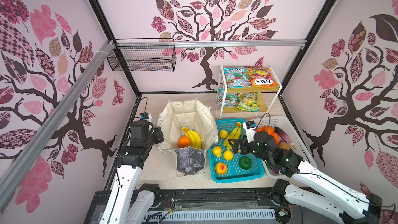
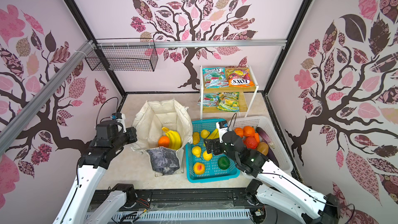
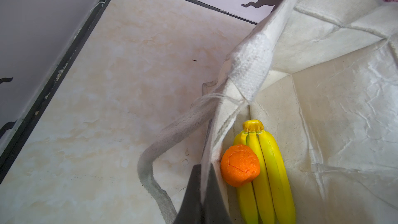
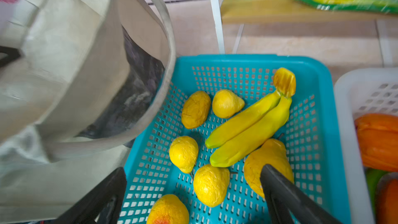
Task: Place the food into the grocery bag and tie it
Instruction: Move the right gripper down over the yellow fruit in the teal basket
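The cream grocery bag (image 1: 187, 115) (image 2: 160, 115) stands open at the middle of the floor. A yellow banana bunch (image 1: 195, 139) (image 3: 267, 169) and an orange (image 1: 184, 141) (image 3: 240, 164) lie inside it. My left gripper (image 1: 161, 138) (image 3: 203, 175) is shut on the bag's left rim. My right gripper (image 1: 233, 144) (image 4: 193, 182) hangs open over the teal basket, holding nothing. The orange FOX'S packet (image 1: 261, 78) lies on the rack's top shelf and the green-yellow packet (image 1: 247, 102) on the lower one. A round red vegetable (image 2: 251, 142) sits in the white basket.
The teal basket (image 1: 237, 178) (image 4: 237, 61) right of the bag holds yellow pears, another banana bunch (image 4: 247, 130), a peach and a green pepper. The white basket (image 1: 286, 123) of vegetables stands beside it. The shelf rack (image 1: 277, 91) is behind. A wire basket (image 1: 144, 59) hangs on the back rail.
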